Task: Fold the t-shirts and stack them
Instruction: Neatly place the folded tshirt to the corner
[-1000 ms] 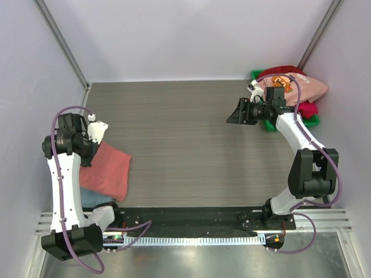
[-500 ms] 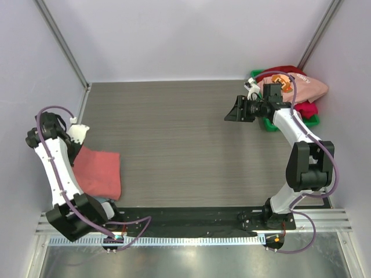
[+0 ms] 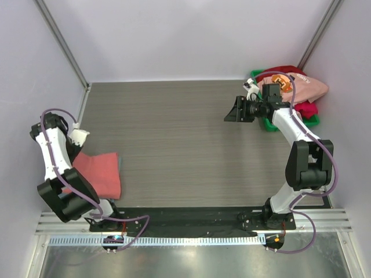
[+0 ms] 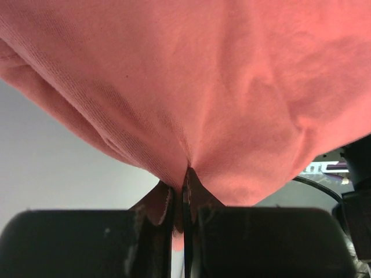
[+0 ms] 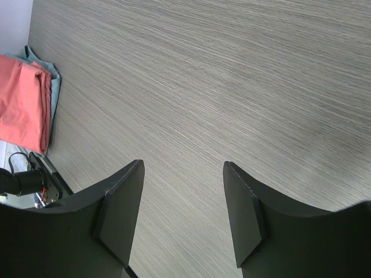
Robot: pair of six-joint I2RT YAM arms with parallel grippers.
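Observation:
The folded salmon-red t-shirt (image 3: pixel 98 172) lies at the table's near left, over a grey-blue t-shirt whose edge (image 3: pixel 119 165) shows at its right side. My left gripper (image 3: pixel 77 149) is shut on the salmon-red shirt's far left edge; in the left wrist view its cloth (image 4: pixel 191 87) fills the frame and is pinched between the jaws (image 4: pixel 184 191). My right gripper (image 3: pixel 233 111) is open and empty, held above bare table left of the bin. The salmon-red shirt (image 5: pixel 23 104) also shows far off in the right wrist view. A light pink t-shirt with orange print (image 3: pixel 295 87) and a crimson one (image 3: pixel 307 108) lie in the bin.
A green plastic bin (image 3: pixel 268 125) stands at the far right against the wall. White walls close in the left, back and right sides. A black rail (image 3: pixel 185 217) runs along the near edge.
My left arm has swung left and toward the near edge, dragging the salmon-red shirt with it over the grey-blue shirt. My right gripper has barely moved.

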